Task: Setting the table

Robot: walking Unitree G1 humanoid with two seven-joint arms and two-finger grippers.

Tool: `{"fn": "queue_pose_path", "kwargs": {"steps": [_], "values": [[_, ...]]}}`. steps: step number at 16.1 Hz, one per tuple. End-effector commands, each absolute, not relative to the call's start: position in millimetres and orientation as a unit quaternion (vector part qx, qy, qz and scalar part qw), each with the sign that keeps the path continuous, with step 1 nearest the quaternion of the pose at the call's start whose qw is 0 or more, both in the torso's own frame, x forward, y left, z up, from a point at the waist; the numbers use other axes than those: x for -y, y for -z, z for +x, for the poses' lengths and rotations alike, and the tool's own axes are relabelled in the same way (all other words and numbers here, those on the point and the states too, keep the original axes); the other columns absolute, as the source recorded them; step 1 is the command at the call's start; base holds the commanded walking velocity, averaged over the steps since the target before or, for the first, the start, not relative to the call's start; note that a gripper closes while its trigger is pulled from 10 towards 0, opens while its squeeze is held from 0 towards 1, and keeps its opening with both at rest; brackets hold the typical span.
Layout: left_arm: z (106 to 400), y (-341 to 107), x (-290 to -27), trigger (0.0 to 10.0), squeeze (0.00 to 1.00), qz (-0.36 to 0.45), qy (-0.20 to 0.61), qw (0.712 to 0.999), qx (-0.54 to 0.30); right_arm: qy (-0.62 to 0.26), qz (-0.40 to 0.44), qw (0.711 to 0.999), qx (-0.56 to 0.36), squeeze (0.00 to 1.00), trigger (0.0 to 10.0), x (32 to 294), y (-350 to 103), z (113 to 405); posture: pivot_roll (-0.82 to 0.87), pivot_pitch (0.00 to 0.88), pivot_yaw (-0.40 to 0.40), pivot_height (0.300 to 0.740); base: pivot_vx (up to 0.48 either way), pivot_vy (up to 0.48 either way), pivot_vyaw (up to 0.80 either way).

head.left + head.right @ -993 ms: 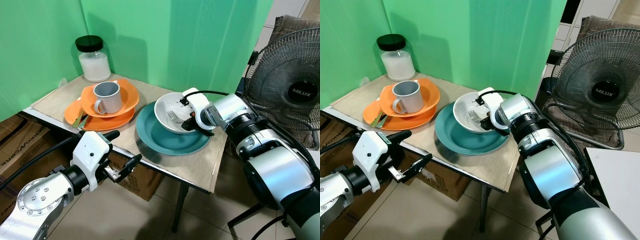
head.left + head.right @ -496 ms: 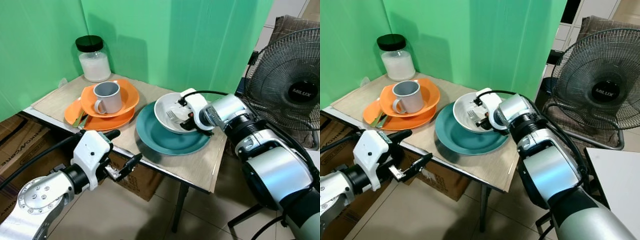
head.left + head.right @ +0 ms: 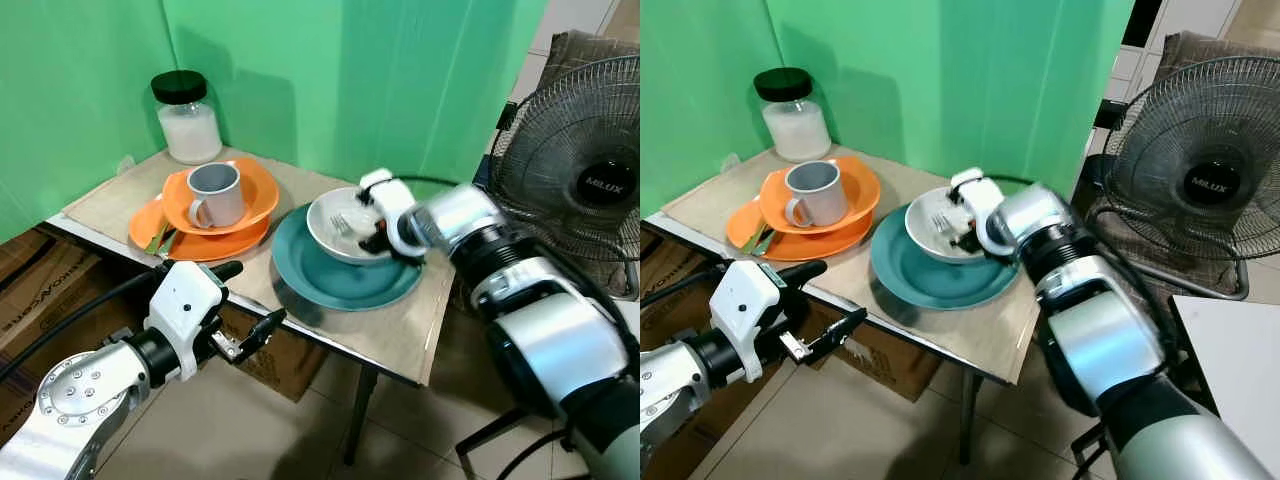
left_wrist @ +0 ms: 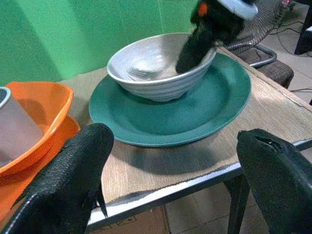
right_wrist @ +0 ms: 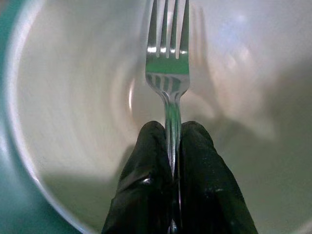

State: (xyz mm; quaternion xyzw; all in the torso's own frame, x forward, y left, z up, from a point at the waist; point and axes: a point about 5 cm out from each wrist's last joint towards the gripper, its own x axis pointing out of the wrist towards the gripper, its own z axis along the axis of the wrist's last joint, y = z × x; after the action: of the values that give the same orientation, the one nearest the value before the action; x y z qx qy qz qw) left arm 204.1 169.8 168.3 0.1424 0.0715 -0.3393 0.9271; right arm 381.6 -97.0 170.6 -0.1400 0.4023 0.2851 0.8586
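A white bowl [image 3: 345, 238] sits on a teal plate [image 3: 345, 280] near the table's right end. My right gripper [image 3: 378, 239] reaches into the bowl and is shut on a silver fork [image 5: 170, 73], whose tines point into the bowl [image 5: 73, 107]. My left gripper [image 3: 250, 310] hangs open at the table's front edge, facing the plate [image 4: 195, 112] and bowl [image 4: 156, 68]. At the left, a grey mug [image 3: 213, 194] stands in an orange bowl [image 3: 255, 195] on an orange plate [image 3: 205, 245].
A glass jar [image 3: 187, 118] with a black lid stands at the table's back left corner. Green screens close off the back and left. A black floor fan [image 3: 585, 180] stands right of the table. A cardboard box [image 3: 270, 360] lies under the table.
My right gripper has lifted slightly inside the white bowl with the fork in it. The left arm has barely moved.
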Motion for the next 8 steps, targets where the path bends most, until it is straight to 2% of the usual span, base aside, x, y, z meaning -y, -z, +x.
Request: {"fn": "queue_pose_path", "kwargs": {"steps": [1, 2, 4, 5, 6, 8], "values": [[205.7, -171.9, -170.3, 10.0, 0.00, 0.147, 0.342, 0.926, -0.065, -0.288, -0.130, 0.878, -0.361, 0.00, 0.0, 95.4, -202.1, 388.2, -0.03, 0.000, -0.005, 0.740, 0.000, 0.000, 0.00], [206.2, -175.0, -170.5, 10.0, 0.00, 0.144, 0.339, 0.928, -0.057, -0.306, -0.091, 0.892, -0.320, 0.00, 0.0, 99.4, -223.7, 386.4, -0.02, 0.000, -0.005, 0.740, 0.000, 0.000, 0.00], [206.6, -177.9, -169.9, 10.0, 0.00, 0.140, 0.336, 0.930, -0.049, -0.327, -0.051, 0.902, -0.278, 0.00, 0.0, 105.0, -241.2, 377.6, -0.03, 0.000, -0.002, 0.740, 0.000, 0.000, 0.00], [206.5, -180.2, -165.2, 10.0, 0.00, 0.132, 0.336, 0.932, -0.038, -0.345, -0.001, 0.915, -0.210, 0.00, 10.0, 109.0, -252.5, 363.4, -0.03, 0.000, 0.006, 0.740, 0.000, 0.000, 0.00], [206.9, -181.9, -161.1, 10.0, 0.00, 0.124, 0.334, 0.934, -0.028, -0.352, 0.022, 0.924, -0.148, 0.00, 10.0, 110.8, -258.8, 353.6, -0.03, 0.000, 0.008, 0.740, 0.000, 0.000, 0.00], [214.4, -186.1, -148.7, 10.0, 0.00, 0.110, 0.305, 0.946, -0.001, -0.302, -0.003, 0.951, -0.062, 0.00, 10.0, 123.9, -255.9, 328.0, -0.05, 0.000, 0.015, 0.740, 0.000, 0.000, 0.00]]}}
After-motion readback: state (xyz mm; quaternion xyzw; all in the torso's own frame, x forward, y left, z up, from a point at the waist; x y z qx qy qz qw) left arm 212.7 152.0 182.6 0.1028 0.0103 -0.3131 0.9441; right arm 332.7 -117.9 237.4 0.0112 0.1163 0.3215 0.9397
